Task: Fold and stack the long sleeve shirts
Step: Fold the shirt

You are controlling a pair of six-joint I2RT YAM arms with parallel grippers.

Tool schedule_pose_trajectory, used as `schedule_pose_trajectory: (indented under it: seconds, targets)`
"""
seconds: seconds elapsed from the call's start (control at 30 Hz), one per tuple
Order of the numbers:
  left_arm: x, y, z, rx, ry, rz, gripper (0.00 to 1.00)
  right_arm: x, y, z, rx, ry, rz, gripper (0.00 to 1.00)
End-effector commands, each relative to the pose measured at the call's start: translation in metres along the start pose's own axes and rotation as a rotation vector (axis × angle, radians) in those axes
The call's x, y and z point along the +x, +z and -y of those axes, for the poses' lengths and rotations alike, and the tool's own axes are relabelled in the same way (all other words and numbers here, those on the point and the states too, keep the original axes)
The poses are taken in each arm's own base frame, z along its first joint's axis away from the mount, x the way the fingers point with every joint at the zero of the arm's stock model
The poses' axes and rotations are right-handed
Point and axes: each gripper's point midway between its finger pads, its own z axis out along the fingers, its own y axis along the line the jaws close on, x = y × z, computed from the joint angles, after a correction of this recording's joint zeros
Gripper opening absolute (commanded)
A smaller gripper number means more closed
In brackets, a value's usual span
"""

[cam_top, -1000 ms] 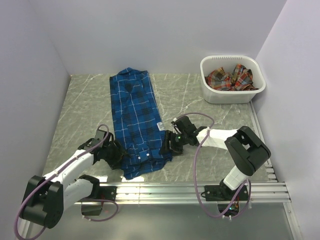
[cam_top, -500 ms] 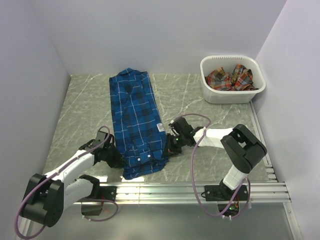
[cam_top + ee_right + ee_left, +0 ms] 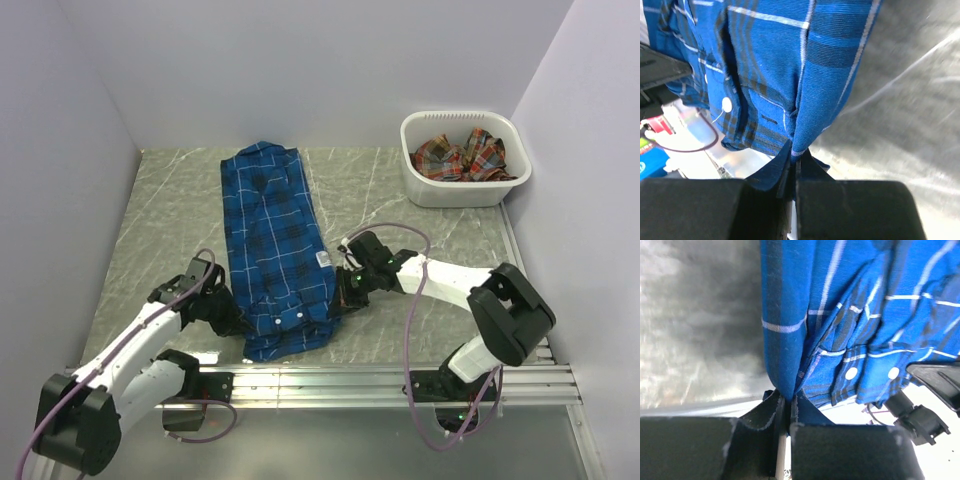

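The blue shirt (image 3: pixel 272 245) lies as a long, narrow strip on the worktop (image 3: pixel 160 215). Its long axis runs from the near rail (image 3: pixel 400 383) toward the back wall (image 3: pixel 300 70), leaning slightly left at the far end. The near end stops just short of the rail. The left pincer (image 3: pixel 228 318) pinches the strip's left near edge, and the right pincer (image 3: pixel 345 297) pinches its right edge. Broad bare worktop shows left of the strip and between it and the white basket (image 3: pixel 462 192), which sits far right and holds the red-orange shirt (image 3: pixel 455 158).
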Motion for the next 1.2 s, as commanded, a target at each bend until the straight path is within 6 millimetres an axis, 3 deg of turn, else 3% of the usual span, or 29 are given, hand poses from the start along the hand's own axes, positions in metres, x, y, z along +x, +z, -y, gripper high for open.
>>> schedule_pose_trajectory:
  seconds: [0.0, 0.23, 0.3, 0.53, 0.7, 0.83, 0.93, 1.17]
  targets:
    - [-0.004, -0.026, 0.02, 0.032, 0.041, 0.035, 0.04, 0.001, -0.021, -0.018, -0.017, -0.044, -0.002, 0.0]
    - [-0.036, -0.053, 0.063, 0.101, 0.05, 0.132, 0.05, -0.034, -0.043, -0.058, -0.052, -0.093, 0.05, 0.0]
    - [-0.048, -0.059, 0.073, 0.111, 0.064, 0.156, 0.06, -0.041, -0.045, -0.058, -0.04, -0.076, 0.047, 0.0]
    - [-0.114, -0.082, 0.087, 0.163, 0.018, 0.292, 0.07, -0.091, -0.063, -0.077, -0.088, -0.047, 0.113, 0.01]
    - [-0.149, -0.088, 0.11, 0.224, 0.03, 0.303, 0.09, -0.122, -0.058, -0.085, -0.113, -0.024, 0.122, 0.03]
    - [-0.184, -0.085, 0.113, 0.21, 0.004, 0.341, 0.1, -0.155, -0.06, -0.099, -0.131, -0.034, 0.165, 0.04]
    - [-0.202, -0.08, 0.112, 0.198, -0.01, 0.354, 0.1, -0.178, -0.051, -0.097, -0.123, -0.025, 0.179, 0.05]
    - [-0.229, -0.064, 0.101, 0.189, -0.056, 0.384, 0.09, -0.225, -0.04, -0.105, -0.124, -0.063, 0.237, 0.07]
